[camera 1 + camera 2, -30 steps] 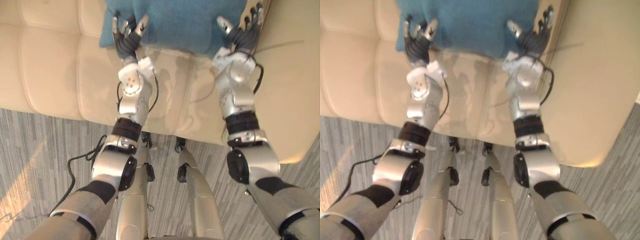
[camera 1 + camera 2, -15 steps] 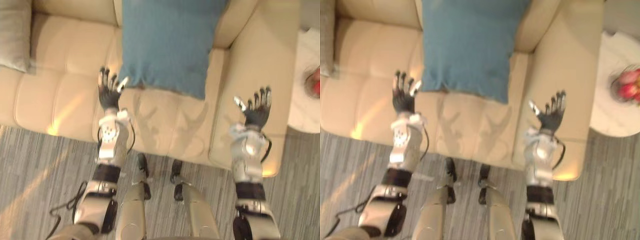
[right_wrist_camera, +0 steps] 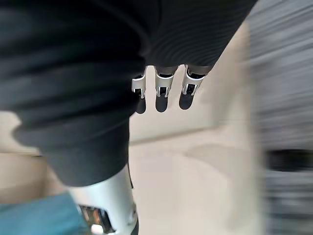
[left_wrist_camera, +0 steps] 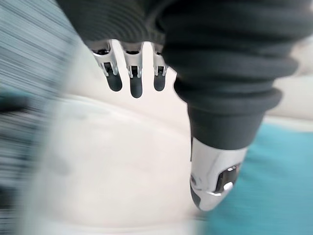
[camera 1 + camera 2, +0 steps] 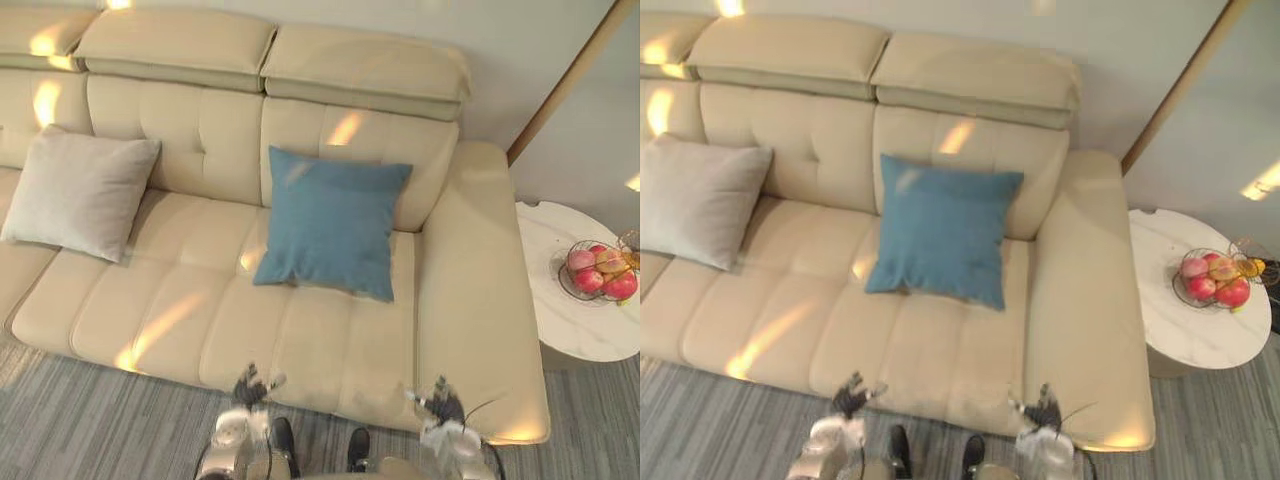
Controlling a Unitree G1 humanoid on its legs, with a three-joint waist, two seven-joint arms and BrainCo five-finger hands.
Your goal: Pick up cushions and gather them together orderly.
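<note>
A blue cushion (image 5: 333,222) leans upright against the backrest of a cream sofa (image 5: 180,320), near its right armrest. A grey cushion (image 5: 75,192) leans on the backrest further left, well apart from the blue one. My left hand (image 5: 250,385) shows at the bottom edge by the sofa's front, fingers straight and holding nothing. My right hand (image 5: 440,404) is level with it near the armrest's front corner, also open and empty. Both wrist views show straight fingers (image 4: 132,78) over the cream seat, with a strip of blue cushion (image 4: 274,181) at the side.
A round white side table (image 5: 575,300) stands right of the armrest with a wire bowl of fruit (image 5: 597,270) on it. Grey striped carpet (image 5: 90,420) runs along the sofa's front. A wooden door edge (image 5: 570,80) is behind the table.
Both hands have drawn back from the blue cushion to the sofa's front edge. The whole picture has shifted too: the view now takes in more of the sofa and the grey cushion.
</note>
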